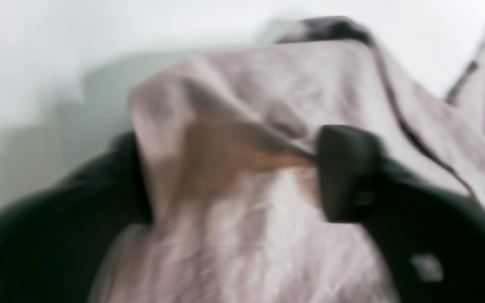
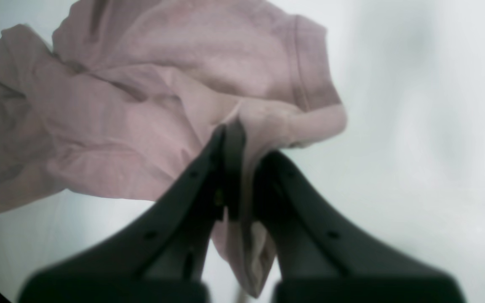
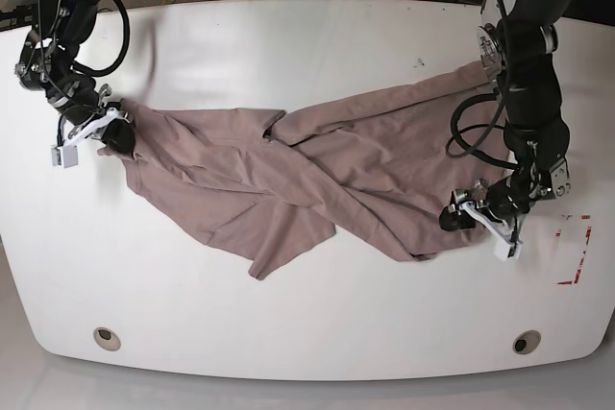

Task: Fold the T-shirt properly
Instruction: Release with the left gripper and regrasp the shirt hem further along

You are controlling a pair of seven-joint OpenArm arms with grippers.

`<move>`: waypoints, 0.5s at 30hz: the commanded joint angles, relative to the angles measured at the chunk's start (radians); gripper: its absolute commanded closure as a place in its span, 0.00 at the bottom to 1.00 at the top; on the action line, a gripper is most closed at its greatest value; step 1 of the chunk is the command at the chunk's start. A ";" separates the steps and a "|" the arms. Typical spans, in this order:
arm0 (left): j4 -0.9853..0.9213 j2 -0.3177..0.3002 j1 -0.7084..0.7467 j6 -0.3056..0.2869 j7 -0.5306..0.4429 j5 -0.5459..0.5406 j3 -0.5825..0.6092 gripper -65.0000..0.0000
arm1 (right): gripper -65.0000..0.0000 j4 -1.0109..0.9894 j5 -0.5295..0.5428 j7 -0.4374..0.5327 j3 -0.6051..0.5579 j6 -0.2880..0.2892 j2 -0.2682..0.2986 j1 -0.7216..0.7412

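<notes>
Across the middle of the white table [image 3: 317, 333] the T-shirt [image 3: 288, 184] is lying crumpled and twisted, stretching almost from one short edge to the other. What could go wrong: the bunched centre may be dragging into a rope if the two ends are pulled apart unevenly, and cloth may be slipping from a loosening hold. The right gripper [image 2: 242, 139] is held well above the table toward one short edge, its jaws closed on a pinch of the T-shirt's fabric. The left gripper [image 1: 234, 168] is bending down near the opposite short edge; its jaws are standing apart around a fold of cloth, though the blurred wrist view leaves it unclear whether they are truly holding it.
</notes>
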 commanded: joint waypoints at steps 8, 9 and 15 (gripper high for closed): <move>0.002 -0.024 -0.004 0.007 0.046 0.025 -0.003 0.99 | 1.00 0.018 0.019 0.022 0.007 0.003 0.005 0.033; 0.003 -0.034 -0.004 0.007 0.047 0.024 -0.003 0.99 | 1.00 0.018 0.019 0.022 0.007 0.003 0.005 0.033; 0.040 -0.063 -0.006 0.006 0.052 0.019 -0.004 0.99 | 1.00 0.013 0.017 0.022 0.007 0.003 0.010 0.065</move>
